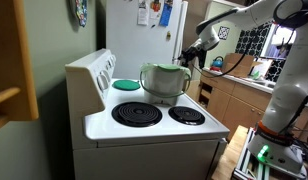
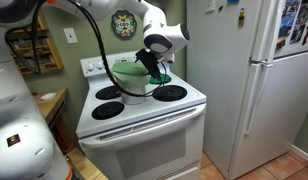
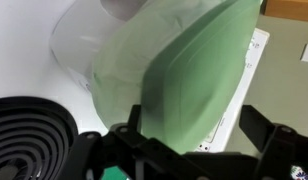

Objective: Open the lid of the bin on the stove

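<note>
The pale bin (image 1: 162, 86) with a green rim stands on the white stove (image 1: 154, 128) in the middle, among the burners; it also shows in an exterior view (image 2: 127, 82). Its sage-green lid (image 3: 184, 75) fills the wrist view and looks tilted up from the bin wall (image 3: 89, 45). My gripper (image 3: 194, 135) is open, with one dark finger on each side of the lid's lower edge. In both exterior views the gripper (image 1: 191, 56) (image 2: 154, 64) is at the bin's rim, on the side toward the fridge.
A flat teal disc (image 1: 126, 85) lies on a back burner by the raised control panel (image 1: 91, 75). Black coil burners (image 1: 137, 114) (image 3: 29, 135) are in front. A white fridge (image 2: 249, 80) stands beside the stove and wooden counters (image 1: 229, 100) are beyond it.
</note>
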